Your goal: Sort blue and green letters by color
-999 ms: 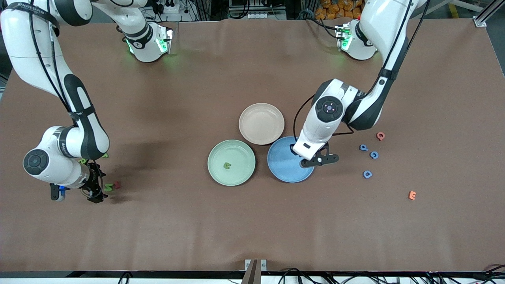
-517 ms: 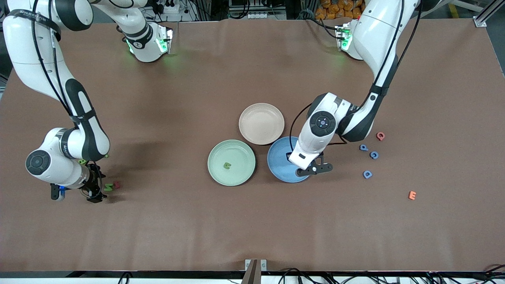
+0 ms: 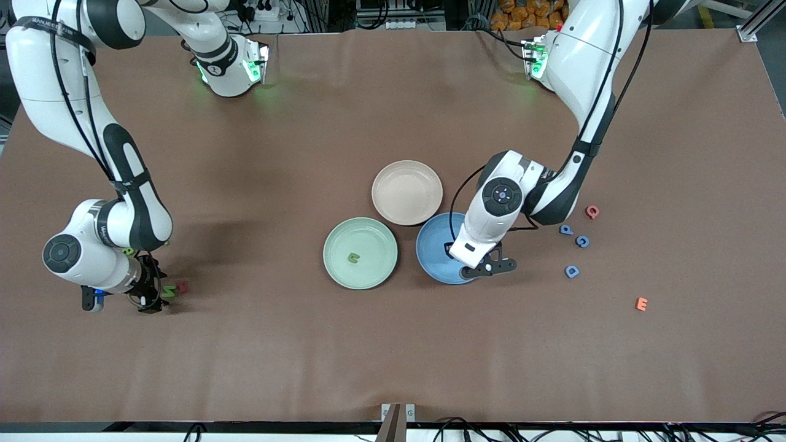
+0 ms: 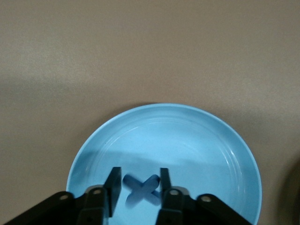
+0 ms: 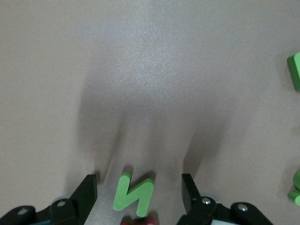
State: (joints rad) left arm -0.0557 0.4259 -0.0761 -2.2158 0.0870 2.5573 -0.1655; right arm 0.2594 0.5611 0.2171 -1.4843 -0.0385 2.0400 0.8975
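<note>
My left gripper (image 3: 474, 269) hangs over the blue plate (image 3: 433, 252), at its edge nearer the front camera. In the left wrist view it (image 4: 138, 179) is shut on a light blue X (image 4: 142, 190) held just above the plate (image 4: 197, 140). My right gripper (image 3: 149, 301) is open and low at the right arm's end of the table. In the right wrist view its fingers (image 5: 89, 187) straddle a green Z (image 5: 133, 194) lying flat on the table. The Z also shows in the front view (image 3: 168, 291). A green letter (image 3: 353, 258) lies in the green plate (image 3: 344, 236). Three blue letters (image 3: 571, 271) lie toward the left arm's end.
An empty pink plate (image 3: 406, 191) touches both other plates on the side farther from the front camera. A red letter (image 3: 182, 286) lies right beside the Z. Two more green letters (image 3: 129, 250) lie by the right arm. A red letter (image 3: 592, 212) and an orange E (image 3: 641, 303) lie near the blue letters.
My left gripper has moved with the X a little toward the right arm's end, further over the blue plate. My right gripper has shifted slightly by the Z.
</note>
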